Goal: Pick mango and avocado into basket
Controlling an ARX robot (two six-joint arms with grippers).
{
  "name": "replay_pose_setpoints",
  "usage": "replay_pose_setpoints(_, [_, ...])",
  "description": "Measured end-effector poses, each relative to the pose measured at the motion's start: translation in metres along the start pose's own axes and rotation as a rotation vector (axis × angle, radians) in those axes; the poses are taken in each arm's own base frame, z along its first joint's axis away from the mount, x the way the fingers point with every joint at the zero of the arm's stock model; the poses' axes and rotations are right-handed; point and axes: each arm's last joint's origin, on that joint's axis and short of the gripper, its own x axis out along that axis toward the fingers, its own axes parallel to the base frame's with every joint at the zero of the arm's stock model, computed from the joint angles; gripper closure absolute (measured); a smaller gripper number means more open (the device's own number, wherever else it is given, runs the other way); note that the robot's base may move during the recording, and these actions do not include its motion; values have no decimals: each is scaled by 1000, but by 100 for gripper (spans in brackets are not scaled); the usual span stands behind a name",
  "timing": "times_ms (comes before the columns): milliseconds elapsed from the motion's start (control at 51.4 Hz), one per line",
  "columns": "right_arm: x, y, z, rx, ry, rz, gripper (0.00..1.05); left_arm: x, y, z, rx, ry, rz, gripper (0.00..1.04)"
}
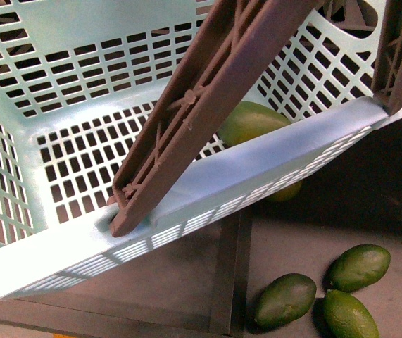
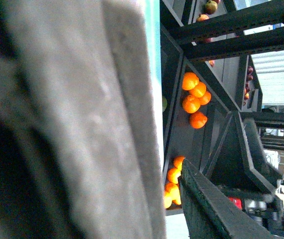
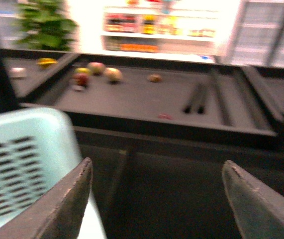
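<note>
I count three avocados [image 1: 285, 300] outside my tilted basket [image 1: 17, 77], one fruit [image 1: 246, 121] inside; right gripper [image 3: 156, 199] spread wide, left's state unclear.

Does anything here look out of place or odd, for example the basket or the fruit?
The basket sits tilted in the front view, not level, with its brown handle raised up from the rim. One green fruit lies inside; three avocados remain outside below it.

basket [image 1: 257, 179]: smooth slotted plastic | handle [image 1: 208, 105]: matt plastic | avocados [image 1: 285, 299]: smooth-skinned
</note>
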Motion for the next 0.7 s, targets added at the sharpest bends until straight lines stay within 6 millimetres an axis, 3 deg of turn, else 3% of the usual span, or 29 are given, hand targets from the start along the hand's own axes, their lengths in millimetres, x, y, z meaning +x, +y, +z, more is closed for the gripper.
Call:
replay_pose_setpoints(97, [-20, -24, -17, 7, 13, -125, 46, 0, 1, 1, -7, -1, 0, 76])
replay_pose_setpoints(214, [-36, -37, -26, 12, 9, -128, 61, 0, 1, 1, 1, -9, 5, 76])
replay_pose_setpoints(447, [-68, -60, -48, 12, 12, -127, 103, 0, 0, 0, -4, 1, -1, 76])
replay_pose_setpoints(700, [-94, -75, -64, 15, 15, -134, 103, 0, 0, 1, -3, -1, 0, 76])
